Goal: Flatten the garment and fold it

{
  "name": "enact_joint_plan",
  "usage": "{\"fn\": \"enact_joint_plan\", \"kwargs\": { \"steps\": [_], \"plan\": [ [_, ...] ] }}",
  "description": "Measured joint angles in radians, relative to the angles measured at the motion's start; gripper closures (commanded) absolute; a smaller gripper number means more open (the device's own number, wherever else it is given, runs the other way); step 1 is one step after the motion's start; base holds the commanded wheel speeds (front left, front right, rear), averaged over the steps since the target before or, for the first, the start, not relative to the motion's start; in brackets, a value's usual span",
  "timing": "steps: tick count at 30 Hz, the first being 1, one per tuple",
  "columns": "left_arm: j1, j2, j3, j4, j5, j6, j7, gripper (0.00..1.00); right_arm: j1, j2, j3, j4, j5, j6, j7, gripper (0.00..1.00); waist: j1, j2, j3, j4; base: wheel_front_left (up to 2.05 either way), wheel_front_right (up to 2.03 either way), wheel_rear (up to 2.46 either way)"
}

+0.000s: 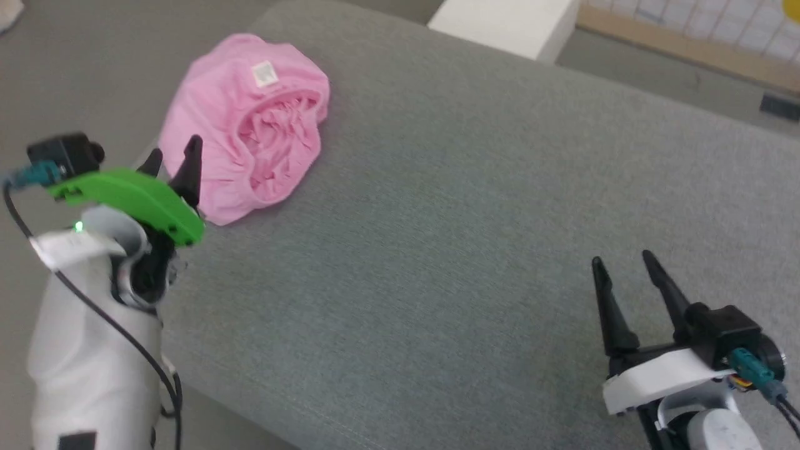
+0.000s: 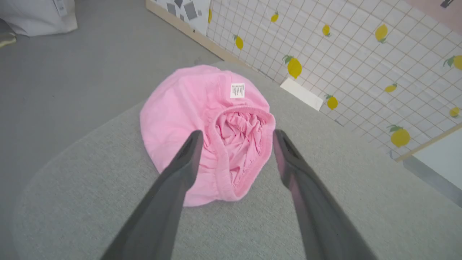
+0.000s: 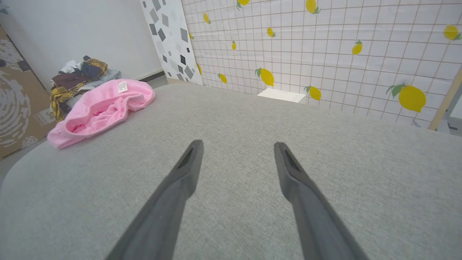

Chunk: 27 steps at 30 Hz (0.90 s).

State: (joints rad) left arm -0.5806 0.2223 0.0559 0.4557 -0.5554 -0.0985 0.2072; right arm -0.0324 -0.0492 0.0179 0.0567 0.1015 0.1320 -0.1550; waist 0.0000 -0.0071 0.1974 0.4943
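Observation:
The garment (image 1: 244, 125) is a light pink bundle of thin fabric, bunched up at the far left corner of the grey padded surface (image 1: 475, 206). Its gathered waistband gapes toward me and a small white label (image 1: 265, 73) faces up. My left gripper (image 1: 175, 156) hovers open just short of the bundle's near edge, holding nothing. In the left wrist view its two fingers frame the garment (image 2: 187, 108) from above. My right gripper (image 1: 622, 259) stands open over bare surface at the lower right, far from the garment (image 3: 104, 104), nothing between its fingers (image 3: 187, 169).
The surface's rounded left edge drops to a grey floor (image 1: 81, 75) close beside the garment. A white box (image 1: 506, 22) sits beyond the far edge, by a lemon-print tiled wall (image 3: 325, 54). A pile of mixed clothes (image 3: 77, 77) lies behind the garment.

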Motion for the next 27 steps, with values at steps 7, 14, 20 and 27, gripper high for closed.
{"fn": "enact_joint_plan", "kwargs": {
  "steps": [7,14,20,27],
  "plan": [
    [-0.137,0.039,0.015,0.146,-0.12,-0.005,0.278,0.0,-0.005,0.0,-0.059,-0.081,-0.032,0.0,0.041,0.0,0.0001,0.0,0.125,-0.059,0.0,0.0,0.0],
    [-0.152,0.04,-0.026,0.235,-0.134,0.033,0.418,0.0,-0.006,0.0,-0.079,-0.122,-0.041,0.0,0.051,0.0,0.0001,0.0,0.233,-0.11,0.0,0.0,0.0],
    [-0.152,0.052,-0.049,0.262,-0.115,0.041,0.434,0.0,-0.008,0.0,-0.08,-0.129,-0.041,0.0,0.058,0.0,0.0001,0.0,0.29,-0.138,0.0,0.0,0.0],
    [-0.142,0.062,-0.038,0.296,-0.086,0.042,0.245,1.0,-0.01,0.0,-0.066,-0.108,-0.035,0.0,0.057,0.0,0.0001,0.0,0.27,-0.147,0.0,0.0,0.0]
  ]
}}
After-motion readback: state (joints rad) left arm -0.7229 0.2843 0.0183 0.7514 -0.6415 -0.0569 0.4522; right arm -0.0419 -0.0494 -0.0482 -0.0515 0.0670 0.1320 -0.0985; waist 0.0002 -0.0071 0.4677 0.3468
